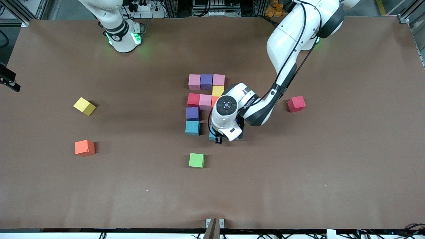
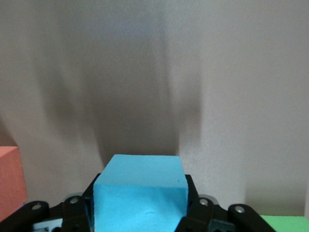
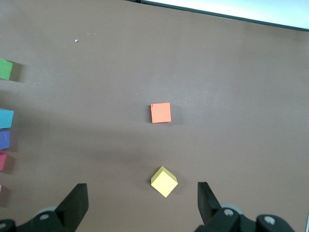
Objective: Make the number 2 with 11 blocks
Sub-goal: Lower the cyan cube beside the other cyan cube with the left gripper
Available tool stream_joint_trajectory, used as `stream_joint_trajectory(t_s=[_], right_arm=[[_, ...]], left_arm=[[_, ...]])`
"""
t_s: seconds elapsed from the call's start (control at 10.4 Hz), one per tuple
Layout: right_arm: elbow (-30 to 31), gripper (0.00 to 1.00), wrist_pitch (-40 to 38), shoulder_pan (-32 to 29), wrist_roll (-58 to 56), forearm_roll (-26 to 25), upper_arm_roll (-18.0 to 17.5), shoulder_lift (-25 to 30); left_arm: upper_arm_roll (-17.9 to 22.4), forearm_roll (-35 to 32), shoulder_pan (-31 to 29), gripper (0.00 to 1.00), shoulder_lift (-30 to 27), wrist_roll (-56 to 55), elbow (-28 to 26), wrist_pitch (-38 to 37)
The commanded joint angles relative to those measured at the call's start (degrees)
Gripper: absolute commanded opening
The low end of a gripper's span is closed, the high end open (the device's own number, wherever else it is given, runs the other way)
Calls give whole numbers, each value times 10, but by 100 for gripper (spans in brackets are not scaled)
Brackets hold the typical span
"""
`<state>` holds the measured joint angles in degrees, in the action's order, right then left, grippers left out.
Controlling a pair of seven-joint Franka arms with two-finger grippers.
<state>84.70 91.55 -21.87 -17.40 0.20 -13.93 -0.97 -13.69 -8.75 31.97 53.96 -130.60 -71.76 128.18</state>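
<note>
Building the number 2 (image 1: 203, 101) at the table's middle, you have the left gripper (image 1: 218, 139) clamped on a light blue block (image 2: 140, 195) just beside the digit's teal corner cube (image 1: 192, 127): press it flush alongside, while the right gripper (image 3: 142, 203) waits spread wide.

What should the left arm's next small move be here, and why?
Probably lower the held cube toward the other light blue one. The left gripper is shut on a light blue cube, low at the digit's bottom row beside the other light blue cube. Once seated, open and lift; the right gripper waits open.
</note>
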Motion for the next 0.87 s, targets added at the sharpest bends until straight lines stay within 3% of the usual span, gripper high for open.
stream_joint_trajectory(t_s=[0.0, 0.77], right_arm=[[-12, 100, -9, -6, -9, 14, -8, -2], [-12, 100, -7, -9, -11, 17, -7, -3]], left_arm=[[11, 15, 15, 68, 14, -6, 25, 1], [11, 15, 33, 68, 25, -27, 33, 11]])
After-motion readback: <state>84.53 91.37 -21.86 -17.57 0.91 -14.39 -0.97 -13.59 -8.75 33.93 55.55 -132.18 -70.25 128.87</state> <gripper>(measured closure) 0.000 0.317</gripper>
